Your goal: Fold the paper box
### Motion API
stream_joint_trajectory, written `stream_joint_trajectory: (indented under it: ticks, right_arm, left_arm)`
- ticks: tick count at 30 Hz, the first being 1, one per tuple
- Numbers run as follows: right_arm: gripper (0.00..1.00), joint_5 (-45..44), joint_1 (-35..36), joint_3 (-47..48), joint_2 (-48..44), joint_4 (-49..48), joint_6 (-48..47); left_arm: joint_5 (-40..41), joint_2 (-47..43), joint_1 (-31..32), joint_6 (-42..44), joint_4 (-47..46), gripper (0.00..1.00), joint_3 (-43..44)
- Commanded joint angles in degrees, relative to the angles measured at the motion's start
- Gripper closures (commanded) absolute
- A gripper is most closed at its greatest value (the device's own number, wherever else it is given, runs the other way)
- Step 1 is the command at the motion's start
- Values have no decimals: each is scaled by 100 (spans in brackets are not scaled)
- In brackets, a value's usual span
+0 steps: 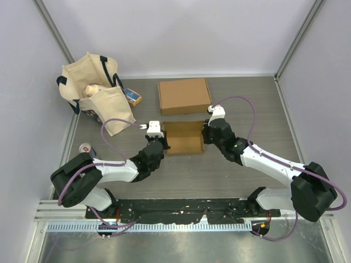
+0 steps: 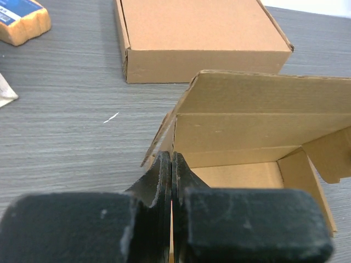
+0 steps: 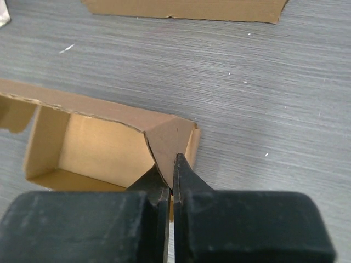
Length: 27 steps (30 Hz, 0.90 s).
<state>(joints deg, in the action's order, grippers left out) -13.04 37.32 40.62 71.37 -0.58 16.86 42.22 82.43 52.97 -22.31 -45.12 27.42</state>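
- Two cardboard boxes in all: open box (image 1: 184, 137) mid-table (image 1: 236, 98), bare floor inside; closed box (image 1: 184, 96) just behind, apart.
- One cloth bag (image 1: 112, 104) far left, holding a pale lump (image 1: 93, 87), too unclear to name.
- One sponge (image 1: 132, 97) beside the bag; one can (image 1: 86, 149) near the left edge.
- Left gripper (image 2: 171, 158) clenched on the open box's left wall.
- Right gripper (image 3: 174, 165) clenched on its right corner flap.

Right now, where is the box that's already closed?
In the top view, the closed box lies flat at the middle back of the table, just behind the open box, with the cloth bag off to its left.
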Motion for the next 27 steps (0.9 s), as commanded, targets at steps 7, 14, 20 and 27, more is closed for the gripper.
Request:
stream_joint_trajectory:
  ticks: [7, 14, 20, 27]
  right_arm:
    - [98, -2634, 943, -439, 70, -960, 1557]
    - [98, -2449, 1067, -1152, -36, -1884, 969]
    - [98, -2195, 1067, -1715, -229, -2463, 793]
    - [98, -2221, 1330, -2278, -238, -3220, 529]
  left_arm:
    - [700, 853, 214, -441, -989, 100, -290]
    - [920, 1073, 407, -652, -999, 100, -202]
    - [920, 1424, 477, -573, -1200, 100, -456]
    - [762, 1908, 653, -266, -2378, 100, -826]
